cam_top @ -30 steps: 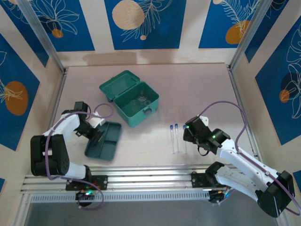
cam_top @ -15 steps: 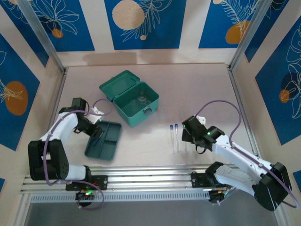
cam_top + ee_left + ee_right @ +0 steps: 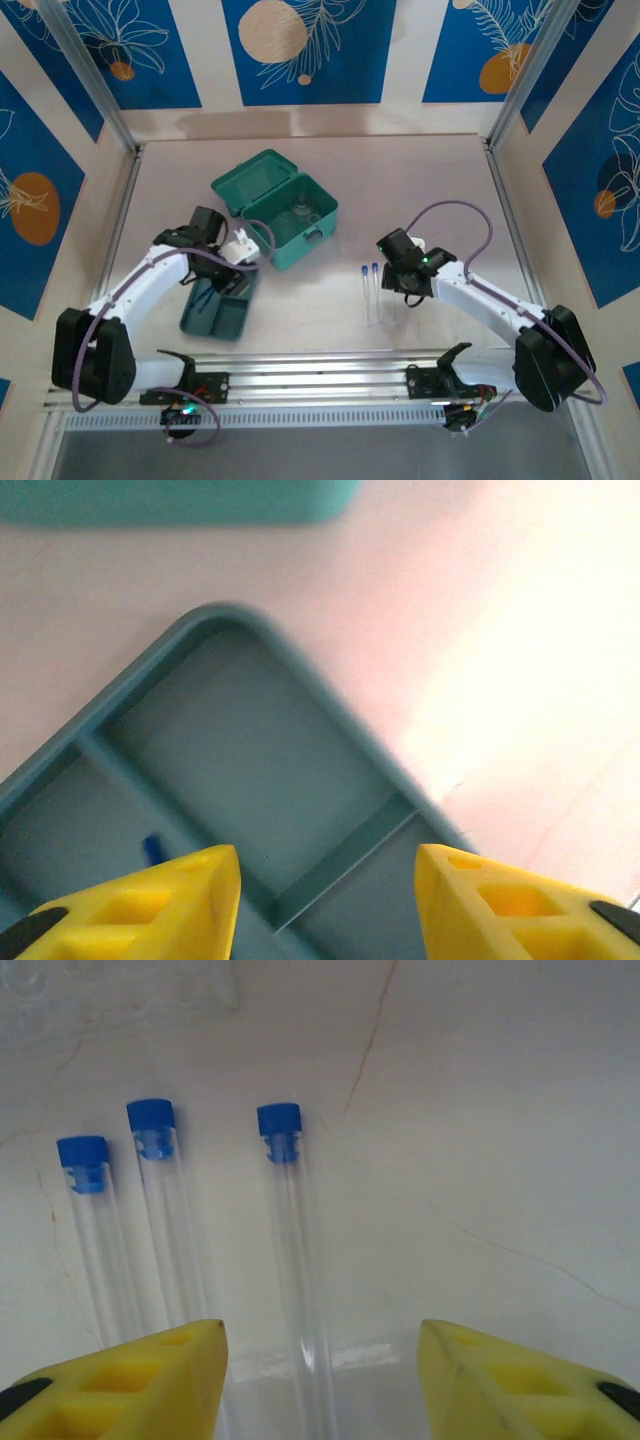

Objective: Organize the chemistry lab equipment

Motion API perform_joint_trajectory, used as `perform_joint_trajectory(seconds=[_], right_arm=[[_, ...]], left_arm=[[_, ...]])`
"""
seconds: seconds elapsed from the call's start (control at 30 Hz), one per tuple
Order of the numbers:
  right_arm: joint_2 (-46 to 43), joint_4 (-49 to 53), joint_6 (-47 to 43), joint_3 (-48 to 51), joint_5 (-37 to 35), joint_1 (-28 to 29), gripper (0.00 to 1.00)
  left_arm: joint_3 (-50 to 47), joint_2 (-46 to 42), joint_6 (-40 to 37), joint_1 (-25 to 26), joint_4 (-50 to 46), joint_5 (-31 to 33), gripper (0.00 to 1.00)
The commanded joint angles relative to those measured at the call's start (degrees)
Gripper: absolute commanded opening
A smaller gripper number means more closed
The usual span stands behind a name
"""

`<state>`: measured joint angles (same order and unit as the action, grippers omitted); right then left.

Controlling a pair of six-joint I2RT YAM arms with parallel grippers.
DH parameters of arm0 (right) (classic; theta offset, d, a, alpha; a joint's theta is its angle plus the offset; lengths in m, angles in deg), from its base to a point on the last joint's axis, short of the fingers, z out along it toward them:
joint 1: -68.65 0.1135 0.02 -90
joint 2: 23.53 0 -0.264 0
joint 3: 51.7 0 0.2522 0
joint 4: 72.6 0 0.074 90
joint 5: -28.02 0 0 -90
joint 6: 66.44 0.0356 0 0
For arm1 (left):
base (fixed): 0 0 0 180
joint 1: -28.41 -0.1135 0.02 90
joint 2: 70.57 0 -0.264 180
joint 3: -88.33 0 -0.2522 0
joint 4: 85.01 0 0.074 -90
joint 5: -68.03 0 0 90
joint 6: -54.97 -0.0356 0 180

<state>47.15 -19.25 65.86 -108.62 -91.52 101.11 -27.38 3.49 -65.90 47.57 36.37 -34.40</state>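
Lining up the right claw [image 3: 322, 1380] on a tube is, I judge, the step in hand. The three thin clear tubes with blue caps [image 3: 168, 1220] lie side by side on the bench [image 3: 430, 200], caps pointing away from me. The rightmost tube [image 3: 297, 1250] runs down between my two yellow fingers. The claw stands partly open with a clear gap on each side of the glass, so it holds nothing.

To do this well I would centre that tube in the gap. The middle tube passes close to the left finger, so I would nudge right to keep that finger from catching it. Then I would come down square to the bench, close gently on the body of the tube below the cap, and lift slowly. Thin glass will roll or slip if pinched off-centre.

My left claw [image 3: 328, 900] hangs over the dark-green divided tray [image 3: 260, 770], partly open and empty. A blue sliver in one compartment looks like the tweezers [image 3: 152, 848]. The teal case [image 3: 245, 180] sits open just beyond the tray, well apart from the tubes.
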Motion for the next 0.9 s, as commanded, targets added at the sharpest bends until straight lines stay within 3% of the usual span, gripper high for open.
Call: perform_joint_trajectory(seconds=[0.0,0.4,0.6,0.87], right_arm=[[3.25,-0.93,-0.90,-3.25,2.17,-0.98,0.48],[11.89,-3.84,-4.48,-5.92,6.18,-6.21,0.40],[15.11,-4.14,-6.12,-7.35,8.75,-7.84,0.38],[19.06,-3.84,-7.32,-8.94,11.41,-8.30,0.34]], left_arm=[[0.81,0.94,2.11,4.10,1.58,-1.34,0.50],[4.38,10.87,4.94,19.58,10.40,-2.85,0.50],[6.17,17.61,7.07,22.26,14.98,-9.14,0.50],[6.74,21.97,7.81,25.17,17.25,-7.26,0.48]])
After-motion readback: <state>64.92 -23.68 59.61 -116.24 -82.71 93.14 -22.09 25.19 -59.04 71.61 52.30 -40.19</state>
